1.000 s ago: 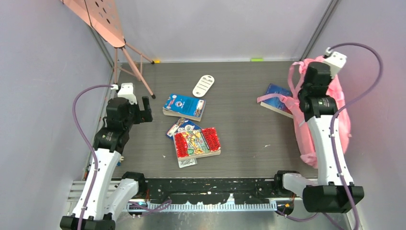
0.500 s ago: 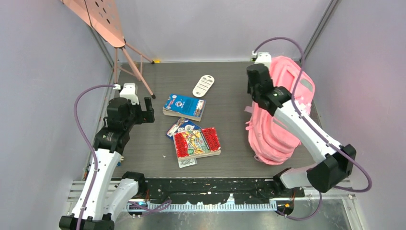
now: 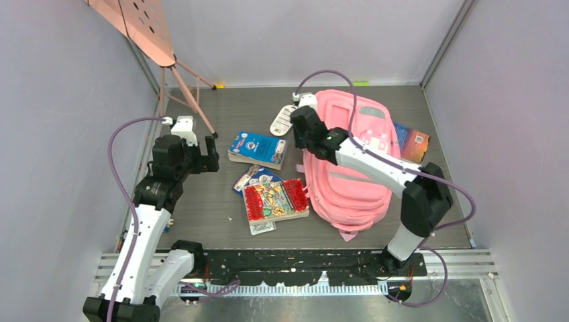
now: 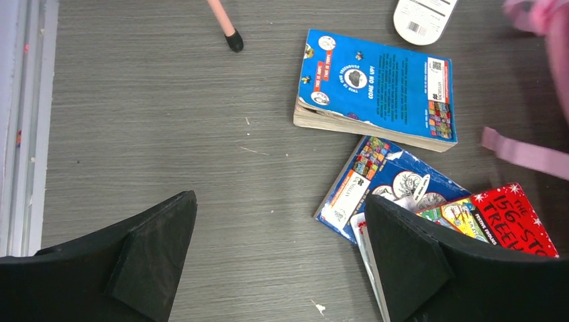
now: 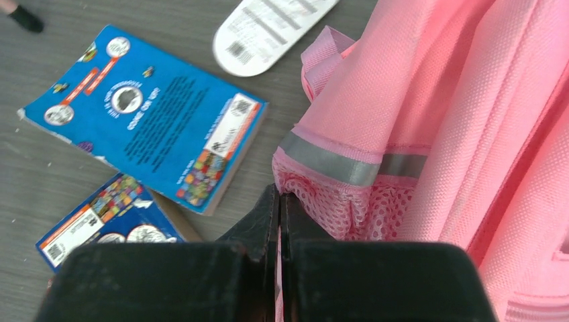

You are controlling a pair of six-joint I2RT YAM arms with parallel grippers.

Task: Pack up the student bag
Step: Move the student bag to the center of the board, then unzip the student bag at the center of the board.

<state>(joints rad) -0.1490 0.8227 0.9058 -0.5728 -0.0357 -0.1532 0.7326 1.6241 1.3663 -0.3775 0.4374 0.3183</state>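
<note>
The student bag (image 3: 355, 168), large and pink, lies flat right of the middle of the table. My right gripper (image 3: 303, 144) is at its upper left corner. In the right wrist view the right gripper (image 5: 278, 193) is shut on the student bag's (image 5: 470, 100) pink fabric, beside the mesh pocket and grey trim. A thick blue book (image 3: 258, 149) and a red book (image 3: 276, 200) stacked on a thin blue one (image 3: 251, 178) lie left of the bag. My left gripper (image 4: 279, 198) hangs open over bare table left of the books, holding nothing.
A white tag (image 3: 285, 119) lies behind the blue book. Another blue book (image 3: 412, 142) sticks out behind the bag's right side. A pink stand (image 3: 144, 27) with splayed legs fills the back left corner, one foot (image 4: 233, 41) near the left gripper. Grey walls close three sides.
My right arm has swung left from the right wall, dragging the bag to the middle and laying it flat. The book at the right came into view. The left arm barely moved.
</note>
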